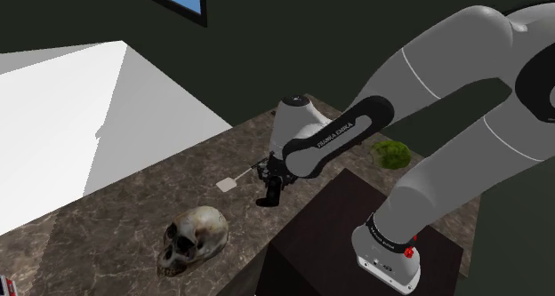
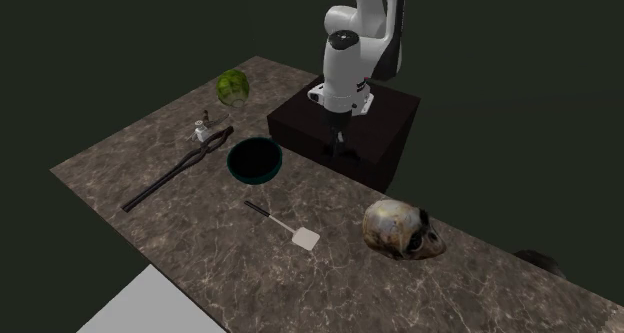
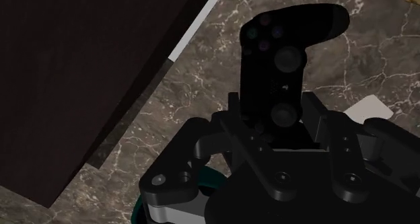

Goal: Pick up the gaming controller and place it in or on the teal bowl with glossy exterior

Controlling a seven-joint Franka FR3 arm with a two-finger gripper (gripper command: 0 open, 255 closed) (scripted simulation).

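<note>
1. The gripper (image 3: 276,122) is clamped on the black game controller (image 3: 286,51). In the wrist view one finger presses each side of its lower half, and the hand covers its lower end.
2. In the shoulder view and the second exterior view the controller is only a dark shape under the hand, hard to tell from the black fingers.
3. The controller hangs above the marbled counter (image 2: 400,291), just in front of the dark stand (image 2: 392,113) and apart from the bowl.
4. The teal bowl (image 2: 254,180) sits upright on the counter, to the second exterior view's left of the gripper. Its inside shows plain dark.
5. In the wrist view a thin teal sliver of the bowl's rim peeks out behind the gripper's body; the rest is covered.
6. A white spatula (image 2: 290,229) lies flat between the bowl and a skull (image 2: 398,228).
7. Beyond the bowl lie a long dark tool (image 2: 175,171), a small bottle (image 2: 202,132) touching or just beside its end, and a green ball (image 2: 232,87).
8. A dark lump (image 2: 540,262) at the counter's edge in the second exterior view's right is too dim to name.
</note>
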